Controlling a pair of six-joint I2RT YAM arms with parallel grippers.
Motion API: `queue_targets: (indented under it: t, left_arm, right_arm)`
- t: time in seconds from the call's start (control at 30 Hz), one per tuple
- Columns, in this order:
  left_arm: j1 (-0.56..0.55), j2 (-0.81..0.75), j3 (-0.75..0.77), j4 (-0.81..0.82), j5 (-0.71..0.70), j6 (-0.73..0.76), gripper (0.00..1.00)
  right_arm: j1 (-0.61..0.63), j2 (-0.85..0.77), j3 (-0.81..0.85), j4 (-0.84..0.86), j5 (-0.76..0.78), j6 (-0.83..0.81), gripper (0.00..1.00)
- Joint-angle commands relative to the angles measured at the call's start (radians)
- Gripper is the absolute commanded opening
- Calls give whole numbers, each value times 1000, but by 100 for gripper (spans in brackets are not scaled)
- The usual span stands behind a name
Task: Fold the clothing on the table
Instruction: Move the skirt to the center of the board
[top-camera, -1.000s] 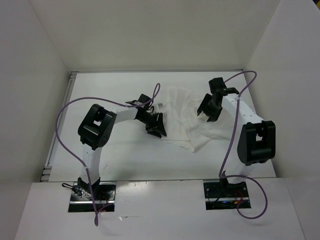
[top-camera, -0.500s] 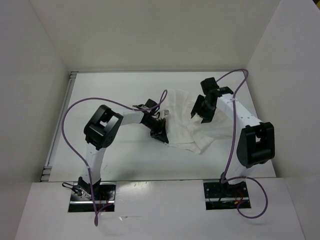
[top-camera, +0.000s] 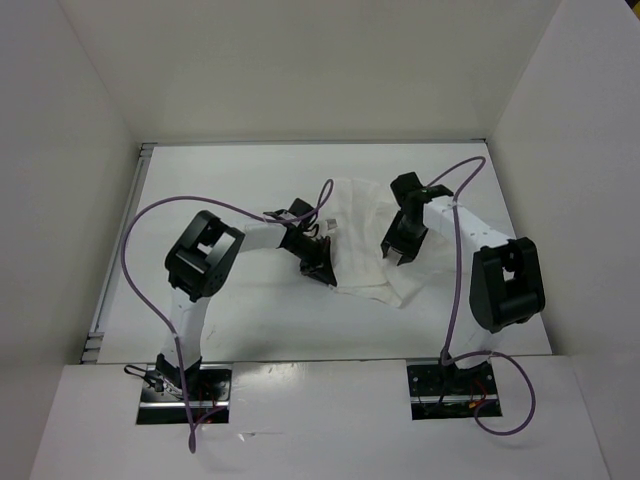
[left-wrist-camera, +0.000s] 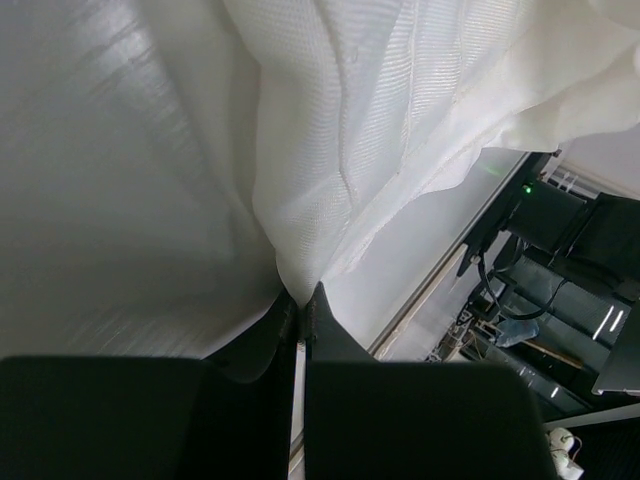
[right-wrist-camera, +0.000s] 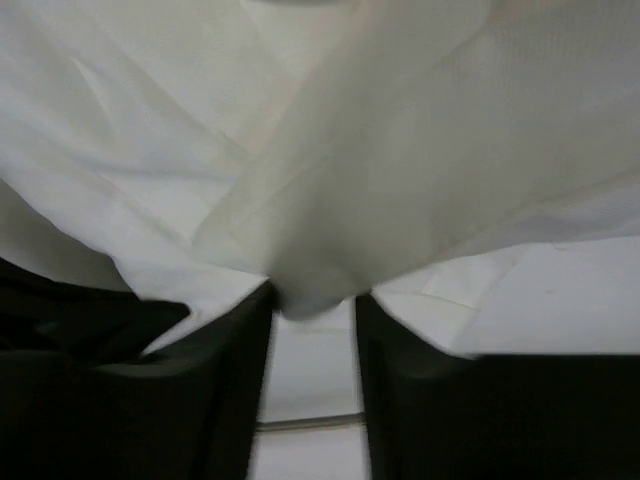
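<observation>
The clothing (top-camera: 360, 235) lies rumpled mid-counter (top-camera: 220, 185), between the arms. The left fingers (left-wrist-camera: 298, 305) have just clamped shut on its edge. The right fingers (top-camera: 393, 252), still apart, are narrowing around a fold, so a two-handed lift looks near.

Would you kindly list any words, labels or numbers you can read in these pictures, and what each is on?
None can be read. The clothing and the table bear no print in any view; any marking on the arm bases is too small to read.
</observation>
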Motion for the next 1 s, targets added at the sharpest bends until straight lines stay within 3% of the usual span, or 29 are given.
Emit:
queue_targets:
  t: [0.0,0.07,0.1,0.27,0.37,0.43,0.47,0.53,0.6,0.7,0.83,0.97]
  left_arm:
    - [13,-49,-22,-2,-43,35,0]
    - [36,-58,-45,-2,-43,35,0]
    - [36,-69,-45,-2,-43,35,0]
    - [88,-107,-76,-27,-113,45,0]
    - [192,-210,-131,-38,-204,25,0]
    - [286,-294,-159,-50,-240,-4,0]
    - [330,-343,-185,-67,-263,-5,0]
    - [355,-403,-217,-85,-263,6,0]
    - [355,-448,-266,-98,-223,6,0]
    - [343,-482,-321,-76,-203,-20,0]
    - [334,-491,-332,-76,-194,-20,0]
    - [334,-491,-323,-87,-194,-11,0]
  right_arm:
    - [7,26,-12,133,31,62,34]
    - [7,36,-12,159,58,74,0]
    - [7,48,-12,159,69,74,0]
    - [7,-42,48,-20,251,74,0]
    - [-25,-128,108,-220,374,74,0]
    - [-82,-153,117,-320,374,35,0]
    - [-96,-165,108,-375,374,16,17]
    - [-96,-208,99,-376,281,-16,37]
    - [-85,-257,126,-376,212,-16,43]
    - [-50,-257,194,-376,164,19,45]
    - [-8,-108,180,-247,146,1,45]
    - [4,75,162,-41,61,-44,30]
